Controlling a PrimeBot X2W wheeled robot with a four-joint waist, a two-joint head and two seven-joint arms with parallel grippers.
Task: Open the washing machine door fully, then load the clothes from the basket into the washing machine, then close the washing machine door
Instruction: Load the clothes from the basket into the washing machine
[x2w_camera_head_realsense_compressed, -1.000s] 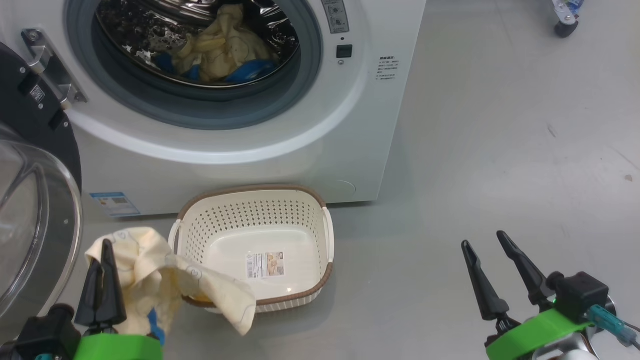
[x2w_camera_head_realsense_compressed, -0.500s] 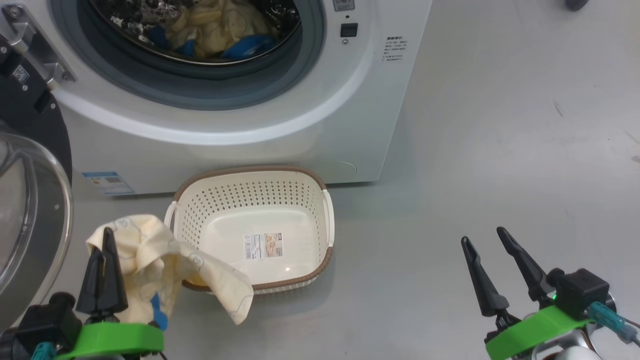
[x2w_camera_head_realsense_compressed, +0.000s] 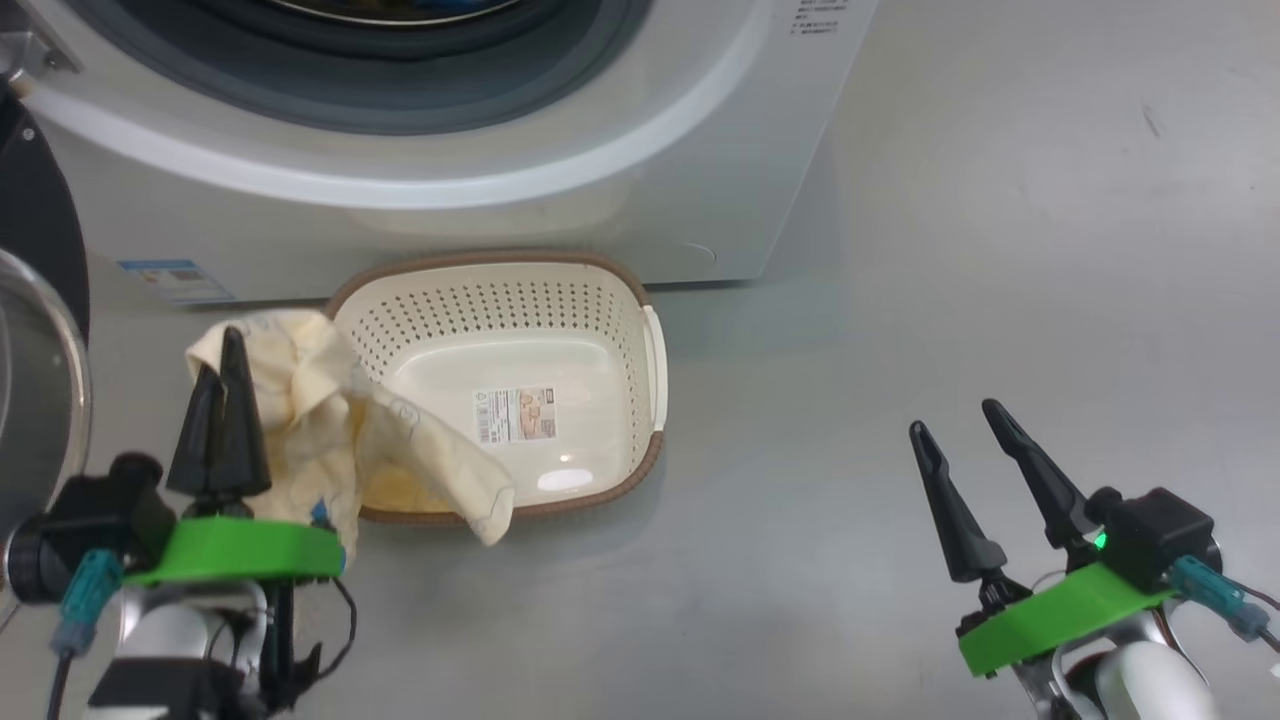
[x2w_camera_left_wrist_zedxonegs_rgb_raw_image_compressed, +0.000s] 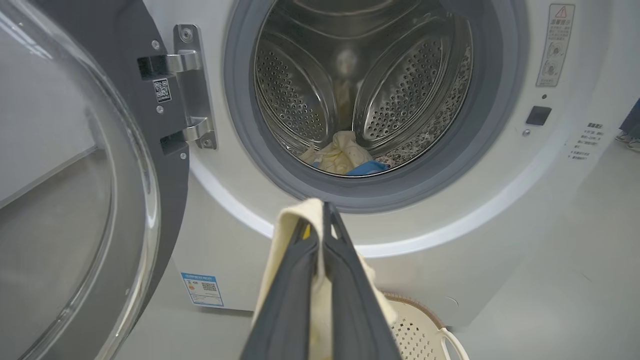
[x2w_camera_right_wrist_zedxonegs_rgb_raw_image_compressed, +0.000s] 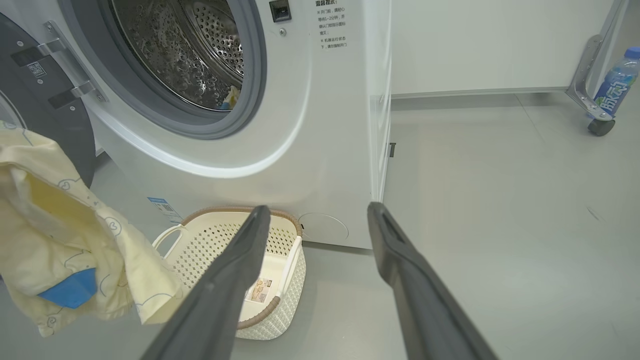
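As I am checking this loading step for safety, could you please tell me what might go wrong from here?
The left jaws pinch only a fold of the cream garment; most hangs loose, so it may slip out.
Its trailing corner hangs near the basket rim and might snag or drag it.
Loose fabric could drape over the basket rim rather than land inside.

Grey floor (x2w_camera_right_wrist_zedxonegs_rgb_raw_image_compressed: 500, 210); blue-labelled bottle (x2w_camera_right_wrist_zedxonegs_rgb_raw_image_compressed: 616, 82) beside a castor (x2w_camera_right_wrist_zedxonegs_rgb_raw_image_compressed: 599, 126), perhaps a cart's.
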